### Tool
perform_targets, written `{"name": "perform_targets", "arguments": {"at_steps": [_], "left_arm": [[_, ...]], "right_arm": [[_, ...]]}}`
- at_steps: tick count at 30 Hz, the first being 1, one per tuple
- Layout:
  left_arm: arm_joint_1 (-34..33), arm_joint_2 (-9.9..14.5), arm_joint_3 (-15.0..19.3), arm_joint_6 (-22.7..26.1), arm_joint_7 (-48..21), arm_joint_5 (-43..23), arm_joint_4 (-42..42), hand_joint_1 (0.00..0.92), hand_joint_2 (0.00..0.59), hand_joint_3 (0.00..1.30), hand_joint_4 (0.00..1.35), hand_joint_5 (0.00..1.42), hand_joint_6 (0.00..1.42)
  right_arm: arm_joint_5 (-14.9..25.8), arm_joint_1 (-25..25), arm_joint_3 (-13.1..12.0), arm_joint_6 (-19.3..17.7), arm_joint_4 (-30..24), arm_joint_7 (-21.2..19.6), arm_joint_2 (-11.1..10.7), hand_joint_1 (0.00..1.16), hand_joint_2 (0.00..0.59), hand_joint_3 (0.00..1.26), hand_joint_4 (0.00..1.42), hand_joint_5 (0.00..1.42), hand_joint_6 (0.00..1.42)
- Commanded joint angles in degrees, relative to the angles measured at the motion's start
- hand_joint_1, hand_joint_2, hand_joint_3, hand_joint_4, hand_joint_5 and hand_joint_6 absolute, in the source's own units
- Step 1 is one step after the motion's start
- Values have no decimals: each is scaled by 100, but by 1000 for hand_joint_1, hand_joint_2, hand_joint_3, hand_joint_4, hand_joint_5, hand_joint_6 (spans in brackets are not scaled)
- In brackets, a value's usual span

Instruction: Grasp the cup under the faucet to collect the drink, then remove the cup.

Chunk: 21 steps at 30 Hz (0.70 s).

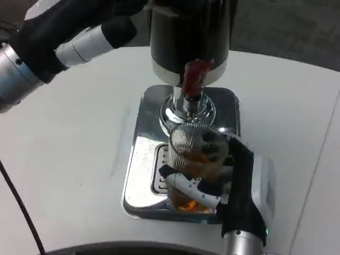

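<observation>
**Operator:** Where's the cup, and how does it stand?

**Observer:** Your cup (pixel 195 159) is a clear ribbed glass held upright above the shiny drip tray (pixel 139 175) of the dispenser (pixel 190 37), directly below the chrome faucet (pixel 190 103). Its long axis runs vertically, mouth up toward the spout, leaning very slightly toward you as the camera sees it. There's amber drink in the lower part of it.

**Operator:** And my right hand?

**Observer:** Your right hand (pixel 228 183) is wrapped around the cup from the right side. White and black fingers (pixel 186 183) curl across the front of the glass near its lower half, with the black part of the hand against the far right wall. So it has hold of the cup.

**Operator:** Left hand?

**Observer:** Your left hand (pixel 98 34) is raised at the top left, reaching toward the dark body of the dispenser. Its fingertips run out of sight there, so you can't tell whether they're closed on anything.

**Operator:** Any writing or brand?

**Observer:** Nothing you could read. The red lever (pixel 195 74) above the faucet is blurred, and the dispenser's dark body shows no legible label.
</observation>
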Motion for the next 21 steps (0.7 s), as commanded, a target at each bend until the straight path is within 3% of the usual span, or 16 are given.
{"name": "perform_targets", "arguments": {"at_steps": [1,7,12,21], "left_arm": [[80,23,37,74,83,-16,-113,0,0,279,256,336,293],[143,48,117,95,89,-69,-146,0,1,280,256,337,294],[376,9,346,247,228,-269,-342,0,1,275,256,338,296],[1084,161,764,661,431,-495,-876,0,0,264,256,337,309]], "right_arm": [[-129,349,53,-22,-342,27,695,1023,59,1016,1186,1110,947],[-146,367,36,28,-336,130,697,1025,59,1018,1186,1109,949],[-169,373,58,14,-339,145,708,1031,60,1018,1186,1109,951],[-232,501,74,51,-512,242,620,1036,60,1018,1186,1109,955]]}}
